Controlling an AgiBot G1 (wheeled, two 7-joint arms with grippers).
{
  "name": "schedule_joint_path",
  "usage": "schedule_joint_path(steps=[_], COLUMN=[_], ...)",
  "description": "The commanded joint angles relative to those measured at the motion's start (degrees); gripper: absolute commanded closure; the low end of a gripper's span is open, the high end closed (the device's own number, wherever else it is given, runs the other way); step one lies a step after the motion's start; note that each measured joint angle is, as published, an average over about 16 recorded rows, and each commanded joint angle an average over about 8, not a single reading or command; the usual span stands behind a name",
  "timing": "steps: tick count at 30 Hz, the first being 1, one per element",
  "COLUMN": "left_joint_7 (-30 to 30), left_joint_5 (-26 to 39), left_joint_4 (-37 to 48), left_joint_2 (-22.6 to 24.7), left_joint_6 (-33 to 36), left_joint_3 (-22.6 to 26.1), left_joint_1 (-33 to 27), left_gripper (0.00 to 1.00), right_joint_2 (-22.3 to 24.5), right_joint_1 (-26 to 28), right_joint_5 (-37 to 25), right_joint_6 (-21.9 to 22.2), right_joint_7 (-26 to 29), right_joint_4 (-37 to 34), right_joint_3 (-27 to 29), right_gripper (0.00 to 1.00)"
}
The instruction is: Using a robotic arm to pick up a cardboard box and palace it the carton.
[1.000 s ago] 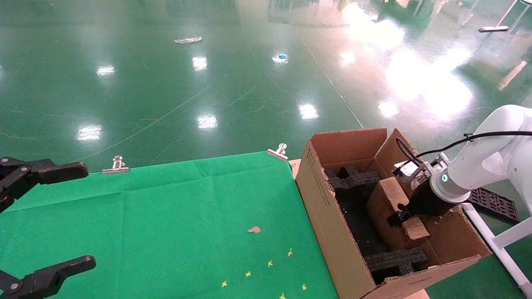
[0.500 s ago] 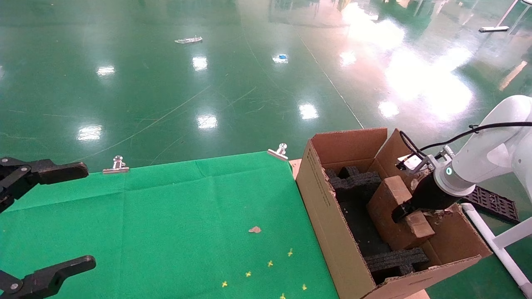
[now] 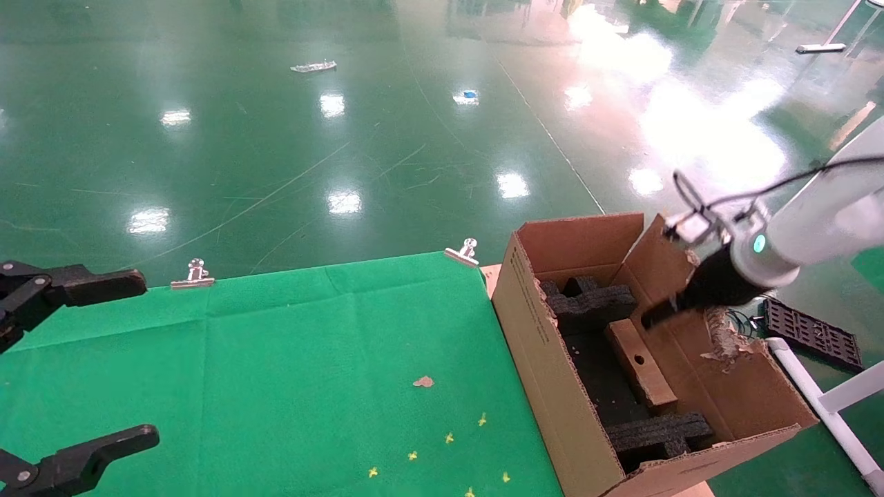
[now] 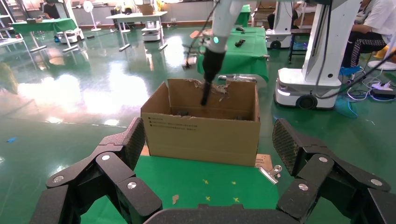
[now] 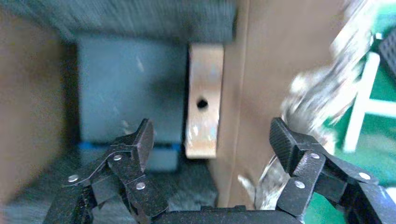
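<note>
Right gripper [image 3: 656, 319] hung with its fingers spread wide and holding nothing, poised inside the carton [image 3: 552, 359], near the carton's torn right wall. Judging from that, the placing step looked finished and the release already made; the next move would likely call only for the robotic arm [image 3: 794, 238] to lift straight clear of the carton without snagging the ragged flap or the black foam inserts [image 3: 590, 300] at the carton's far and near ends. Within the carton, the cardboard box [image 3: 639, 360] lay on edge along the right wall, slotted between the two foam pieces, a small round hole showing in its upper face. Relative to the gripper, the box sat below and apart from the open fingers; the right wrist view showed it between them but deeper inside the carton, with no contact. Beside the carton, the green cloth [image 3: 276, 373] carried only scraps and small yellow marks, and the left gripper [image 3: 76, 366] waited parked over the cloth's far side from the carton, its fingers also apart.
</note>
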Motion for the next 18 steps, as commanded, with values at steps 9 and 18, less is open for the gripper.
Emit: schedule_joint_path(steps=[9,18], left_joint_7=[0.02,0.03], left_joint_5=[-0.02,-0.04], left_joint_4=[0.0,0.0], left_joint_2=[-0.01,-0.02], left_joint_6=[-0.01,-0.03], left_joint_3=[0.03,0.05], left_joint_1=[-0.01,-0.01], left_gripper=[0.0,0.0], right_joint_2=[3.45,6.28], right_joint_1=[13.86,18.47], right_joint_5=[3.79,6.19], right_joint_6=[-1.93,-2.78], right_joint_7=[-6.93,-9.16], right_joint_4=[3.04,5.88], right_joint_3=[3.02,4.88], right_gripper=[0.0,0.0])
